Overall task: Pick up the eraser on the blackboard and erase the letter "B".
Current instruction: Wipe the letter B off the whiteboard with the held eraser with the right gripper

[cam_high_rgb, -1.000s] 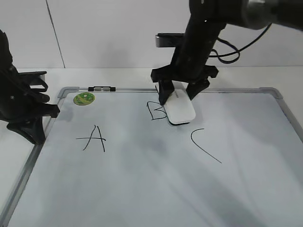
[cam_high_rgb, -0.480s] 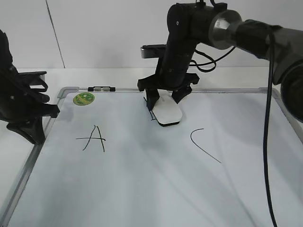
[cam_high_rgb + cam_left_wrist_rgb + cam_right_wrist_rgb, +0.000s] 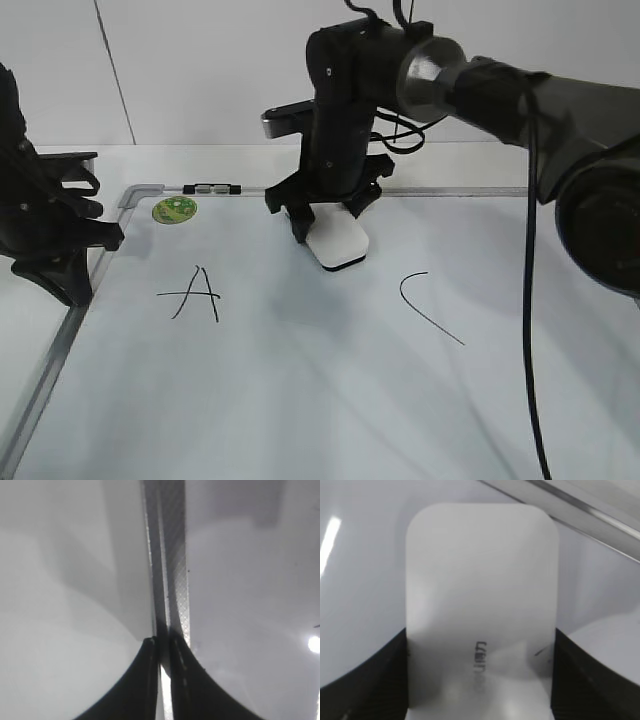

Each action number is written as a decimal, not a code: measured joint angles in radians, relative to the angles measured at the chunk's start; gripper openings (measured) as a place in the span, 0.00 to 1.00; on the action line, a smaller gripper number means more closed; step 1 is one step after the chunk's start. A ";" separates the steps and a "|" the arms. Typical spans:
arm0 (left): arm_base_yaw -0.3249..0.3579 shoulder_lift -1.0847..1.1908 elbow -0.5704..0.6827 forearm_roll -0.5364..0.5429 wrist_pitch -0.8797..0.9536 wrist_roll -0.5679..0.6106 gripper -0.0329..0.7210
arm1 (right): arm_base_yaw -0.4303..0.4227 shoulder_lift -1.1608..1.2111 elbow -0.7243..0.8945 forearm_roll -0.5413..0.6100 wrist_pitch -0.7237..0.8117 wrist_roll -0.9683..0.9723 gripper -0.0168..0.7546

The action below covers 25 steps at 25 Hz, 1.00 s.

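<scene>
My right gripper [image 3: 325,215] is shut on the white eraser [image 3: 336,242] and presses it flat on the blackboard [image 3: 330,380], between the black "A" [image 3: 195,292] and the "C"-like curve [image 3: 428,306]. The eraser fills the right wrist view [image 3: 480,605] between the two black fingers [image 3: 480,675]. The letter "B" does not show in any view; the eraser and arm cover the spot where it was. My left gripper [image 3: 162,647] is shut on the board's grey frame [image 3: 170,570] at its left edge, where it also shows in the exterior view [image 3: 90,250].
A small round green magnet [image 3: 175,209] sits at the board's top left corner. A black clip [image 3: 212,188] is on the top frame. The white table [image 3: 200,160] runs behind the board to a white wall.
My right gripper has slid the eraser leftward across the board over the "B". The letter showed beside the eraser a second ago and is out of sight now. The left arm has not moved.
</scene>
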<state>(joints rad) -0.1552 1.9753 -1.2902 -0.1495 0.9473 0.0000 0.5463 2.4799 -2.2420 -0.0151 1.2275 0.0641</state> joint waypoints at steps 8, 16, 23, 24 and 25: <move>0.000 0.000 0.000 0.004 0.005 0.000 0.07 | 0.065 0.004 0.000 -0.014 -0.041 0.000 0.74; 0.000 0.000 0.000 0.004 0.006 0.000 0.07 | 0.040 0.005 0.000 -0.006 -0.041 0.004 0.74; 0.000 0.000 0.000 -0.004 0.003 0.000 0.07 | -0.043 0.005 -0.002 0.030 -0.056 0.006 0.74; 0.000 0.000 0.000 -0.004 0.003 0.000 0.07 | -0.064 0.005 -0.002 0.033 -0.056 0.006 0.74; 0.000 0.000 0.000 -0.004 0.003 0.000 0.07 | -0.082 0.005 -0.002 0.033 -0.056 0.006 0.74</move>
<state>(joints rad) -0.1552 1.9753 -1.2902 -0.1535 0.9499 0.0000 0.4645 2.4853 -2.2439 0.0177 1.1714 0.0703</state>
